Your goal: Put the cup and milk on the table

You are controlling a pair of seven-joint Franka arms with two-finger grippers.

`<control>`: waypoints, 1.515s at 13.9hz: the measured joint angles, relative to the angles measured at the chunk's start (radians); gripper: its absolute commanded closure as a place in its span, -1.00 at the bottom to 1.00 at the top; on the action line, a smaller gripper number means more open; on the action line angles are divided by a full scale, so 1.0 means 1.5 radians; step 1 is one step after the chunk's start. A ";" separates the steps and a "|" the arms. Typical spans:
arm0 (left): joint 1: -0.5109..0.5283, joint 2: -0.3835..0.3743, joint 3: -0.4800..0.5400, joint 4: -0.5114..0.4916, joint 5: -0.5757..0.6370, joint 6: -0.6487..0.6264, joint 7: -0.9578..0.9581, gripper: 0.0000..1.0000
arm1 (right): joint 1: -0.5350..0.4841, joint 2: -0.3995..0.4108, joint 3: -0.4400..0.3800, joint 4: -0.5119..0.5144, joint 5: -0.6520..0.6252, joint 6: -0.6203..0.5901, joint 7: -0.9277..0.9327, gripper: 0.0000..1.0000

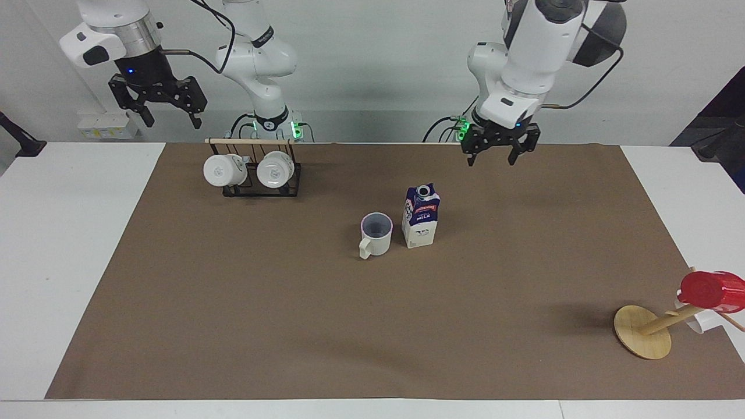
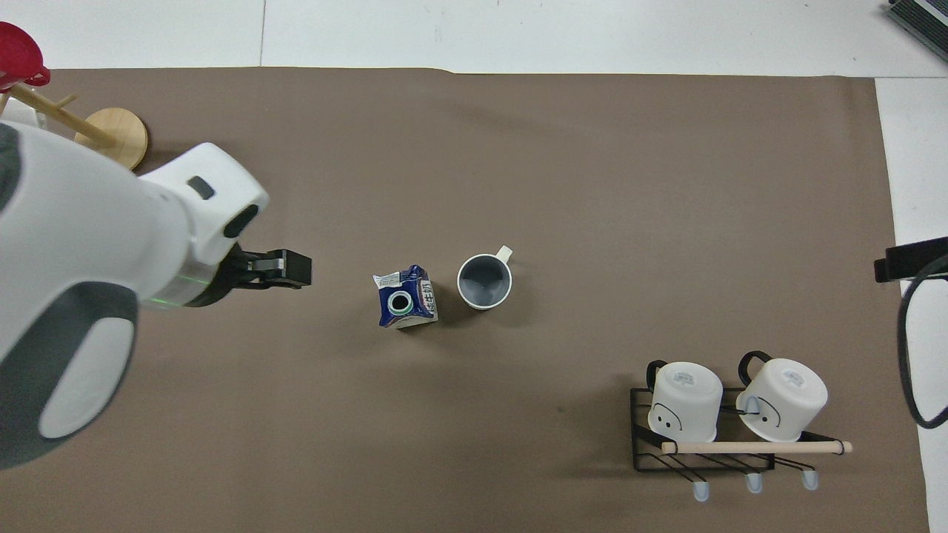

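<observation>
The cup and milk stand side by side on the desk (task apparently done), left gripper and right gripper both wide, empty.

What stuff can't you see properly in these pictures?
- White cup under the red cup on the wooden stand: mostly hidden in the facing view, cut off by the edge overhead.
- Right end effector: overhead, only a dark bit shows at the edge.
- Milk: small print too tiny to read.
- Left arm overhead: cut off by the edge.
</observation>
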 measured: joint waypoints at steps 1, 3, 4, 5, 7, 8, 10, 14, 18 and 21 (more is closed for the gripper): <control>0.029 -0.011 0.002 0.000 0.000 -0.009 0.031 -1.00 | 0.001 0.000 0.000 0.000 0.000 0.000 0.000 -1.00; 0.077 -0.032 0.005 0.002 0.000 -0.031 0.083 -1.00 | 0.001 0.000 0.000 0.004 -0.001 -0.003 0.000 -1.00; 0.098 -0.039 0.005 0.008 0.000 -0.045 0.115 -1.00 | 0.001 0.000 0.000 0.009 -0.001 -0.012 0.000 -1.00; 0.118 -0.043 0.005 0.020 0.000 -0.060 0.144 -1.00 | 0.001 -0.001 0.000 0.013 0.000 -0.017 0.000 -1.00; 0.143 -0.046 0.005 0.043 0.000 -0.087 0.171 -1.00 | 0.001 -0.003 0.000 0.014 0.000 -0.018 0.004 -1.00; 0.149 -0.046 0.005 0.051 0.000 -0.098 0.175 -1.00 | 0.001 -0.003 0.000 0.014 0.000 -0.018 0.007 -1.00; 0.150 -0.046 0.005 0.069 0.012 -0.113 0.188 -1.00 | 0.001 -0.003 0.000 0.013 0.000 -0.018 0.008 -1.00; 0.157 -0.045 0.009 0.095 0.026 -0.120 0.234 -1.00 | 0.001 -0.003 0.000 0.012 0.000 -0.018 0.008 -1.00; 0.159 -0.023 0.012 0.113 0.026 -0.121 0.240 -1.00 | 0.001 -0.003 0.000 0.012 0.000 -0.022 0.008 -1.00; 0.159 0.004 0.012 0.127 0.026 -0.120 0.240 -1.00 | 0.001 -0.003 0.000 0.009 0.000 -0.033 0.008 -1.00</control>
